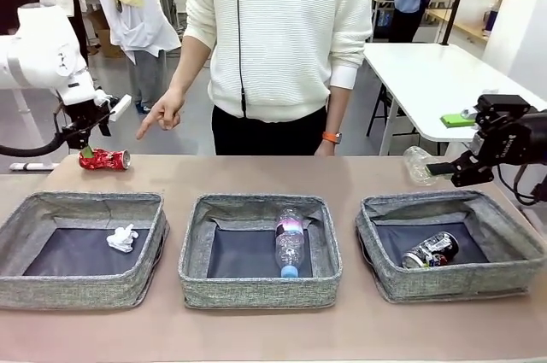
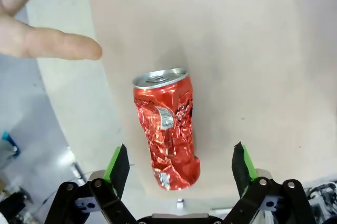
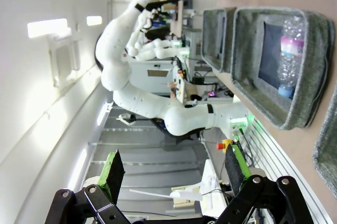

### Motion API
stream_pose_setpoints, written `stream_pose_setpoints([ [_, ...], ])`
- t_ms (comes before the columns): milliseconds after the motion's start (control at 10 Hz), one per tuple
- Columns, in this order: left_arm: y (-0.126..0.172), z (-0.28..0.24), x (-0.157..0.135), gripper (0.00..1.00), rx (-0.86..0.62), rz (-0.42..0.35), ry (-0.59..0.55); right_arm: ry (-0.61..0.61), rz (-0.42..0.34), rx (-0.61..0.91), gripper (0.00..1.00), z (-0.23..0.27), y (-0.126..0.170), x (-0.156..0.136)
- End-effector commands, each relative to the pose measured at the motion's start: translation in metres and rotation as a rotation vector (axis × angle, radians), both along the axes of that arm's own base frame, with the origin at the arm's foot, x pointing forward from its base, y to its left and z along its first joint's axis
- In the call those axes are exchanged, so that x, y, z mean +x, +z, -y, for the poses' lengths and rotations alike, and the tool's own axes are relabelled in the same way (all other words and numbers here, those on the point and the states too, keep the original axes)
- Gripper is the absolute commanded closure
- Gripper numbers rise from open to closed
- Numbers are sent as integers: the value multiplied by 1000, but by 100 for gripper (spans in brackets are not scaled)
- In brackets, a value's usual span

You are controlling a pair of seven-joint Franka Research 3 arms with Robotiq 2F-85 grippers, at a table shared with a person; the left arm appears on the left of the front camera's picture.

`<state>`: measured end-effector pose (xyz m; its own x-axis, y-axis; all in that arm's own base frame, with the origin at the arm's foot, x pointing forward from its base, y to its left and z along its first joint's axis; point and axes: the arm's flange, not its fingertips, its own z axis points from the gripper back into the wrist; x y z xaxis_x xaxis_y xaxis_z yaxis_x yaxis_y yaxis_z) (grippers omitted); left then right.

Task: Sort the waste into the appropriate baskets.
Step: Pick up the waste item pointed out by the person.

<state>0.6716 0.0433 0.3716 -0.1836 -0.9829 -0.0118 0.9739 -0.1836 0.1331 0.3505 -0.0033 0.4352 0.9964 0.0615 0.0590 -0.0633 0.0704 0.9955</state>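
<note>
1. Left tool [image 2: 180,156] is spread wide above the crushed red can [image 2: 166,129], jaws flanking it for a grasp; the can lies on the bench [image 1: 256,177] behind the left basket [image 1: 85,201].
2. Person's hand [image 1: 162,114] points at it, likely cueing.
3. Right tool [image 3: 174,163] is wide, empty, beside the crumpled clear plastic [image 1: 417,164].

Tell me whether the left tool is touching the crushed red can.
Apart. Left wrist view: bare table shows between the crushed red can and each green pad of the open left tool.

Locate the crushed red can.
Front view: the red can lies on its side at the far left of the table, behind the left basket, just below the open left tool, near the person's pointing hand.
</note>
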Motion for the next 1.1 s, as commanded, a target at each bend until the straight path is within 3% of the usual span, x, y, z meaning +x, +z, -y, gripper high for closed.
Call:
stream_pose_setpoints([
  [0, -10, -18, 17, 0, -36, -53, -47, 8, 17, 14, 0, 1, 2, 0],
  [300, -36, -25, 30, 0, -25, -88, 14, 8, 17, 14, 0, 1, 2, 0],
  [700, -46, -26, 36, 0, -32, -112, 9, 8, 17, 14, 0, 1, 2, 0],
  [800, -47, -26, 34, 58, -19, -122, -1, 8, 17, 14, 0, 1, 2, 0],
  [1000, -47, -22, 32, 58, -24, -112, 8, 8, 17, 14, 0, 1, 2, 0],
])
